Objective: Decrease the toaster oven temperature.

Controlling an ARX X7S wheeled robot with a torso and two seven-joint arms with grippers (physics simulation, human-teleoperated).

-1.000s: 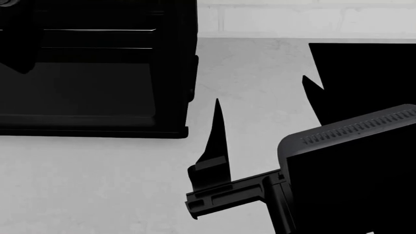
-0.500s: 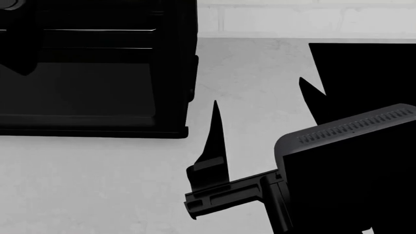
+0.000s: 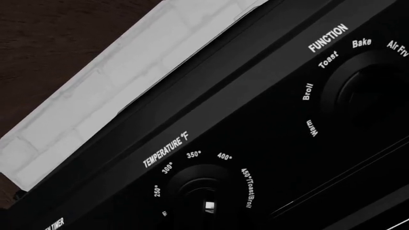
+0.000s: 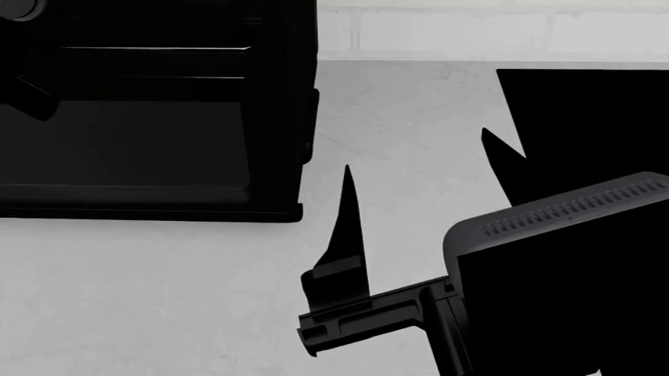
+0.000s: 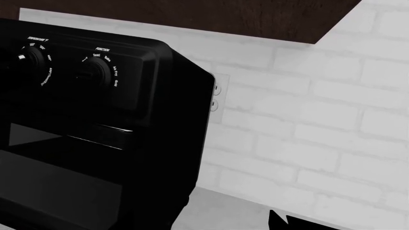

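Observation:
The toaster oven is a matte-black box at the head view's upper left, with thin rack lines behind its glass door. In the left wrist view its temperature knob is very close, with a white marker and marks from 250 to 450, and the function knob is beside it. My left gripper is a dark shape against the oven's front, and I cannot make out how its jaws stand. My right gripper is open and empty over the counter to the right of the oven. The oven also shows in the right wrist view.
A flat black cooktop panel lies on the grey counter at the right, behind my right gripper. A white brick wall with an outlet stands behind the oven. A dark wooden cabinet hangs above.
My right gripper has dropped back slightly over the counter. The dark shape of my left arm at the oven's front has shifted a little.

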